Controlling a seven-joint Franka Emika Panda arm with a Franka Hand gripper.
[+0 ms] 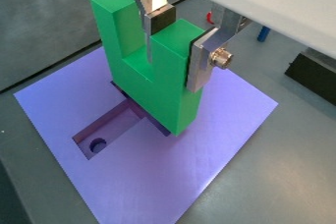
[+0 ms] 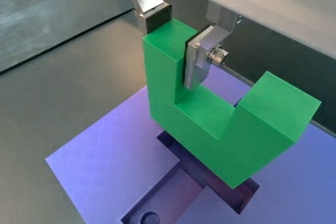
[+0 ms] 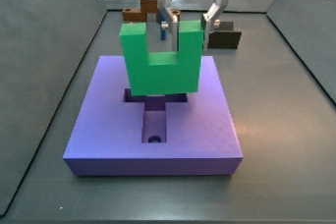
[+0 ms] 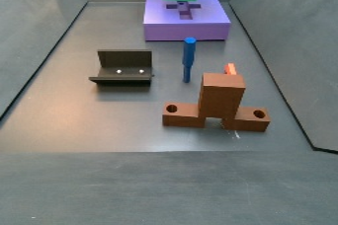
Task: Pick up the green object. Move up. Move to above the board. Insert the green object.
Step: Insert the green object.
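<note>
The claw (image 1: 180,44) grips one upright prong of the green object (image 1: 147,71), its silver fingers (image 1: 203,63) pressed flat against either side of that prong, in both wrist views. The block hangs directly beneath the claw, prongs pointing up and solid base down, with the free prong (image 2: 278,105) standing clear to one side.

Everything now hinges on the vertical line from the block's base to the cross-shaped recess (image 3: 157,115) in the board (image 3: 157,140). In a side view the base sits a little to the right of the centre of the cross, and whether it has already entered the recess or only hovers at its mouth cannot be told. The recess's long arm runs out from under the block toward a small round hole (image 1: 96,146).

The judgement: the remaining move is a slight shift into line, then a straight descent, with the block's base kept square to the cross.

Well away from the board on the tabletop (image 4: 79,120) stand the fixture (image 4: 125,68), a blue peg (image 4: 189,59) and a brown block (image 4: 219,101).
</note>
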